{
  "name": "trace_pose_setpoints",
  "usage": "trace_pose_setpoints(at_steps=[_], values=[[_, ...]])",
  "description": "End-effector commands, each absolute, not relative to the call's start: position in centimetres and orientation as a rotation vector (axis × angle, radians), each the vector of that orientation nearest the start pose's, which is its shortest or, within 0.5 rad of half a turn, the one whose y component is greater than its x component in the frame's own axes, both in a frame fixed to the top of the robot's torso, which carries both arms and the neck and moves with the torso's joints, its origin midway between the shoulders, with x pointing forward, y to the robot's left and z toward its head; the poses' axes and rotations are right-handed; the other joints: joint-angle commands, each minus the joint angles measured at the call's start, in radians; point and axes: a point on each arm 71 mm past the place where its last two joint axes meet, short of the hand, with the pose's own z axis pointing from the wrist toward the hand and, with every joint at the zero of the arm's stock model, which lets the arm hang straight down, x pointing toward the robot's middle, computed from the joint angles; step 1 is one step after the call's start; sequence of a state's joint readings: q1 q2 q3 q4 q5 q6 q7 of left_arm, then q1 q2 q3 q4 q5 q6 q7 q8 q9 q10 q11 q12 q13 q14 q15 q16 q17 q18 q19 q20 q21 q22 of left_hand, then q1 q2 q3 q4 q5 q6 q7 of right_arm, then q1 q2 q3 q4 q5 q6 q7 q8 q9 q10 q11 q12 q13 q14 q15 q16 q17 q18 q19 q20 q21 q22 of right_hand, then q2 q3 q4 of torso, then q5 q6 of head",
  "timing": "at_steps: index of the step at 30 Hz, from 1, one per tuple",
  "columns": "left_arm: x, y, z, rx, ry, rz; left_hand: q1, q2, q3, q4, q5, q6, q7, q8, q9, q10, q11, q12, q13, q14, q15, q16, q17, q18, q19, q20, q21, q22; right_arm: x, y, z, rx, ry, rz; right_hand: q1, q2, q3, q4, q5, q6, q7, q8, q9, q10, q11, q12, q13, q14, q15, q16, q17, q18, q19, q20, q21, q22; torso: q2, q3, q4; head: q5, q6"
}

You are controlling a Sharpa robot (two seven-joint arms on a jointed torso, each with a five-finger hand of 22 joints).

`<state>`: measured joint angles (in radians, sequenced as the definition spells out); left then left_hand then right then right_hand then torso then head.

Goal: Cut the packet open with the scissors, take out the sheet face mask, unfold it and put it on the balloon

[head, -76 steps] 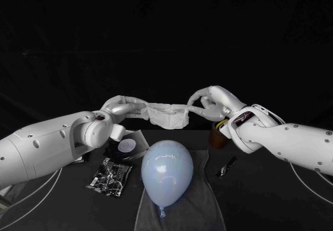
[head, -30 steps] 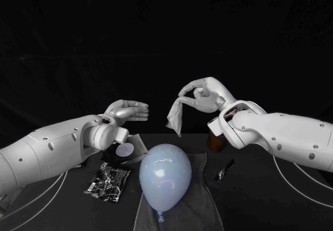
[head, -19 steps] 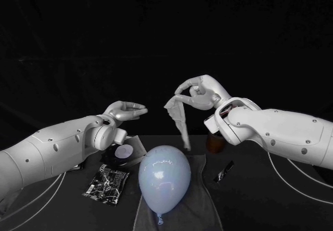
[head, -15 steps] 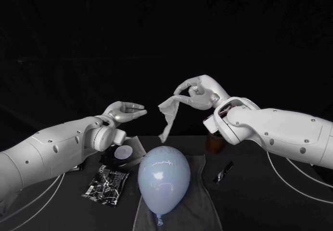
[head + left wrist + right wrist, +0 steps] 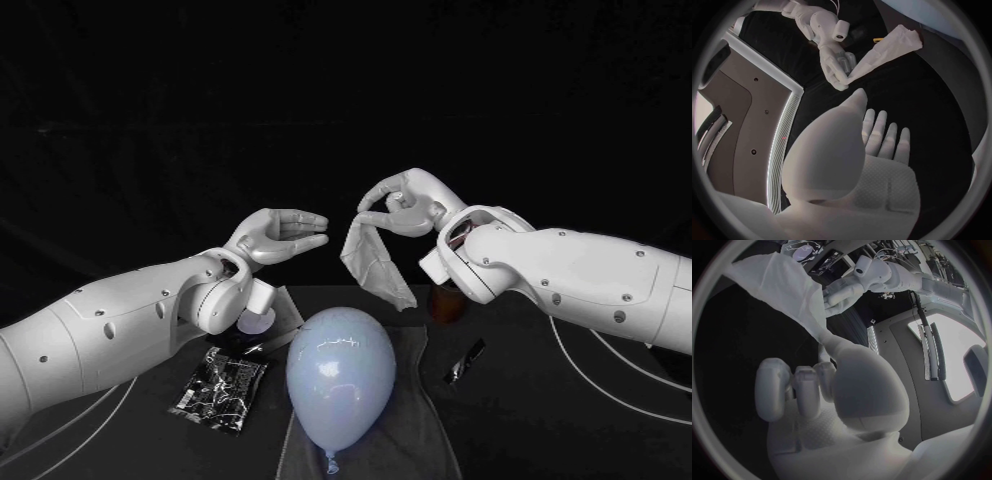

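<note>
Black table (image 5: 577, 410) and dark backdrop surround the unfolding step: the right hand (image 5: 400, 203) pinches the top of the sheet face mask (image 5: 378, 262), which hangs as a broad, folded flap above the far end of the balloon (image 5: 343, 375). The left hand (image 5: 286, 234) waits close by, empty, with its fingers loosely apart. I judge that the left hand must next catch a free edge and draw the mask wide before it is lowered onto the balloon.
</note>
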<state>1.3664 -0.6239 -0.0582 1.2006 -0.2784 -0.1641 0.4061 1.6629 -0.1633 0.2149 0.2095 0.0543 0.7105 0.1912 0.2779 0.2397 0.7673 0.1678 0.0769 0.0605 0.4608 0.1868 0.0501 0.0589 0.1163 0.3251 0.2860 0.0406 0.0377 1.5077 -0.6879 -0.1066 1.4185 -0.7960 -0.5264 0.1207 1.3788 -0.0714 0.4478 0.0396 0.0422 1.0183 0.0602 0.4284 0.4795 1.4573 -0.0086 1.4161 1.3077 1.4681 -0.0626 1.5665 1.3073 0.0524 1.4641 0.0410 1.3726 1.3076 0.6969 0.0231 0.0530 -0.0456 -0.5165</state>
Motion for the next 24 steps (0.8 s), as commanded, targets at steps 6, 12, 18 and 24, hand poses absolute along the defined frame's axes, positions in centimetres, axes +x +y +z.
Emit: trace_pose_setpoints(at_steps=[6, 12, 18, 24], values=[[54.8, 16.2, -10.2, -0.453, 1.401, -1.631, 0.009, -0.004, 0.003, -0.025, -0.005, -0.051, -0.01, -0.032, -0.024, -0.145, -0.024, -0.027, -0.009, -0.074, -0.006, -0.009, -0.01, 0.026, -0.024, 0.003, -0.005, -0.001, 53.8, -16.1, -4.6, 0.284, 1.328, 1.005, 0.005, 0.006, 0.006, 0.0, 0.007, 0.0, 0.004, 0.005, 0.001, 0.024, -0.002, 0.002, 0.144, 0.103, -0.008, 0.004, 0.264, -0.012, 0.037, -0.004, -0.006, 0.21, 0.0, 0.0, 0.0005, -0.004, 0.0], [54.2, 15.2, -11.3, -0.417, 1.444, -1.641, -0.012, -0.016, -0.072, 0.007, -0.005, -0.124, -0.009, -0.069, -0.05, -0.234, -0.024, -0.031, -0.013, -0.095, 0.001, -0.009, -0.011, 0.028, -0.028, 0.005, -0.004, -0.001, 53.4, -16.0, -4.6, 0.301, 1.323, 1.021, 0.004, 0.006, 0.007, 0.0, 0.007, 0.0, 0.004, 0.005, 0.001, 0.024, -0.001, 0.002, 0.144, 0.103, -0.008, 0.004, 0.264, -0.013, 0.038, -0.004, -0.004, 0.211, 0.0, 0.0011, 0.0, -0.003, -0.002], [54.1, 14.6, -12.4, -0.435, 1.462, -1.649, 0.023, -0.021, -0.193, 0.083, -0.005, -0.206, -0.004, -0.105, -0.076, -0.301, -0.018, -0.034, -0.016, -0.104, 0.004, -0.008, -0.01, 0.022, -0.029, 0.005, -0.004, -0.001, 53.0, -15.6, -4.6, 0.301, 1.326, 1.039, 0.004, 0.006, 0.008, -0.001, 0.007, 0.0, 0.004, 0.005, 0.001, 0.024, -0.001, 0.003, 0.144, 0.103, -0.008, 0.004, 0.264, -0.013, 0.038, -0.004, -0.003, 0.211, 0.001, 0.0, -0.0017, -0.006, -0.001], [54.3, 14.0, -12.7, -0.446, 1.456, -1.645, 0.061, -0.006, -0.166, 0.081, -0.005, -0.263, -0.005, -0.128, -0.093, -0.305, -0.019, -0.032, -0.015, -0.084, 0.001, -0.003, -0.005, 0.029, -0.024, 0.003, -0.003, 0.0, 52.7, -15.4, -4.6, 0.298, 1.324, 1.05, 0.004, 0.006, 0.008, -0.001, 0.007, 0.0, 0.004, 0.005, 0.001, 0.024, -0.001, 0.003, 0.144, 0.103, -0.008, 0.004, 0.264, -0.013, 0.038, -0.004, -0.003, 0.211, 0.0, 0.0003, 0.0017, -0.007, -0.002]])
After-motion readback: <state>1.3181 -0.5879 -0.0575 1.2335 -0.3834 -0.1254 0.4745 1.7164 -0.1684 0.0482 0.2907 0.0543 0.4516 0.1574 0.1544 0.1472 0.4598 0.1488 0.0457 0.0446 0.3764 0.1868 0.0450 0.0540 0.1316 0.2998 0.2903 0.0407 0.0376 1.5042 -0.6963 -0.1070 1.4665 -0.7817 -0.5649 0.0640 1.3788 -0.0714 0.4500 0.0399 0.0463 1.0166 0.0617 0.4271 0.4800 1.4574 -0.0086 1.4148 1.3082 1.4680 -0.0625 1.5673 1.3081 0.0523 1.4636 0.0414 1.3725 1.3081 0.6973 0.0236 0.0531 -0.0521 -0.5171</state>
